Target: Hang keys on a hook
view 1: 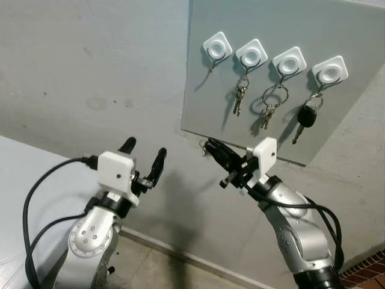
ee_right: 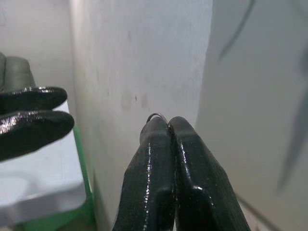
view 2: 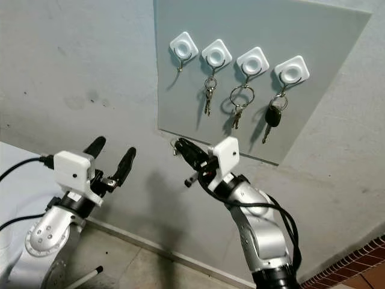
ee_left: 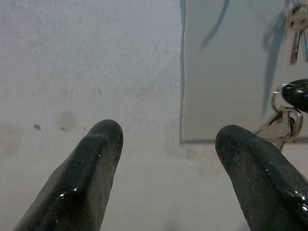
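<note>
A grey board (view 1: 337, 138) on the wall carries four white hooks. The leftmost hook (view 1: 217, 47) is bare. The other three hold a small key bunch (view 1: 240, 100), a ringed bunch (view 1: 272, 102) and a black car key (view 1: 306, 116). My right gripper (view 1: 208, 146) is raised below the board's lower left corner, shut on a key ring (view 1: 203, 144). The ring's wire peeks over the closed fingertips (ee_right: 156, 117). My left gripper (view 1: 144, 153) is open and holds nothing, to the left of the right gripper by the bare wall. The ring and keys (ee_left: 284, 118) show past one of its fingers (ee_left: 255, 163).
A white surface (view 1: 18, 174) lies at the lower left. Black cables (view 1: 36, 198) loop beside my left arm. Pale floor tiles (view 1: 150, 268) run along the wall's foot, and red brick paving (view 1: 367, 271) shows at the lower right.
</note>
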Robot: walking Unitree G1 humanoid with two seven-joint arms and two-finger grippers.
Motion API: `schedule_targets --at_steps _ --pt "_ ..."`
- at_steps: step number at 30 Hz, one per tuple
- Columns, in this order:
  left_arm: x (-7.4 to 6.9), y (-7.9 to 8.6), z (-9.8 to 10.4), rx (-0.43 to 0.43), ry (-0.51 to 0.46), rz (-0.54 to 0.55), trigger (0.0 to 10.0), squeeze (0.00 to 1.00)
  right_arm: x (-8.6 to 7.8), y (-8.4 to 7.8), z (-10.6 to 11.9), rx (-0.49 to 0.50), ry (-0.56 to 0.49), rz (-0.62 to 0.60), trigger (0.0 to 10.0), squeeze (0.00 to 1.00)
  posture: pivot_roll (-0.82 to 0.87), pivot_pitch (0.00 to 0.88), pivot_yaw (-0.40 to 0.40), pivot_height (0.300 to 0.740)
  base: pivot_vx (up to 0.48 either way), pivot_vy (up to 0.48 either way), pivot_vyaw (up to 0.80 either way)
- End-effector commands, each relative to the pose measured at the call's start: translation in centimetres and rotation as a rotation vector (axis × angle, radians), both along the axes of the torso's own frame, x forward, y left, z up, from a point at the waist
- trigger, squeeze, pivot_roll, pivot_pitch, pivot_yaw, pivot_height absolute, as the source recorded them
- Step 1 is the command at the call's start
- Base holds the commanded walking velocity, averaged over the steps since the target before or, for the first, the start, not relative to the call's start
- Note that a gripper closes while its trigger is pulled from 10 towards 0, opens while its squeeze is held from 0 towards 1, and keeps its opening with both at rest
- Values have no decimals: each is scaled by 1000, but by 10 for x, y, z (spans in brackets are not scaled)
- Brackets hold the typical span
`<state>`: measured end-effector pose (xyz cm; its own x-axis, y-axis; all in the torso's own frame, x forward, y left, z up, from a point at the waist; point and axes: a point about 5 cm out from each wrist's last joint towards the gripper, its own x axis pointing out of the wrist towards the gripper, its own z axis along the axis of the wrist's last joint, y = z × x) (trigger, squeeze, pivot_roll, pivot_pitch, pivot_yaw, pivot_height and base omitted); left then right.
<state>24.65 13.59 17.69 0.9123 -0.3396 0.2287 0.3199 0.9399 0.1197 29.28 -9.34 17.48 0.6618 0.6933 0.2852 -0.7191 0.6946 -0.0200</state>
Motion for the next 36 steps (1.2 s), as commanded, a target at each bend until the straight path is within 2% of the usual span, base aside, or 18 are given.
schedule_targets --at_steps 1,11,13,20,28,36 --pt "3 2 7 10 -20 -4 10000 0 3 1 8 9 -29 4 10000 0 -36 0 -76 728 0 0 0" --pt "10 4 13 17 -33 -4 10000 0 10 9 17 41 -43 14 10000 0 -37 0 -67 728 0 0 0" --pt "14 5 20 15 -54 -8 10000 0 18 15 30 71 -83 10 10000 0 -39 0 -64 728 0 0 0" --pt "15 0 28 6 -77 -30 10000 0 27 21 44 119 -110 -13 10000 0 -39 0 -58 728 0 0 0" --pt "15 -6 34 12 -96 -70 10000 0 35 23 57 194 -112 -45 10000 0 -34 0 -55 728 0 0 0" --pt "15 -10 36 16 -100 -92 10000 0 36 20 65 269 -110 -51 10000 0 -38 0 -55 728 0 0 0"
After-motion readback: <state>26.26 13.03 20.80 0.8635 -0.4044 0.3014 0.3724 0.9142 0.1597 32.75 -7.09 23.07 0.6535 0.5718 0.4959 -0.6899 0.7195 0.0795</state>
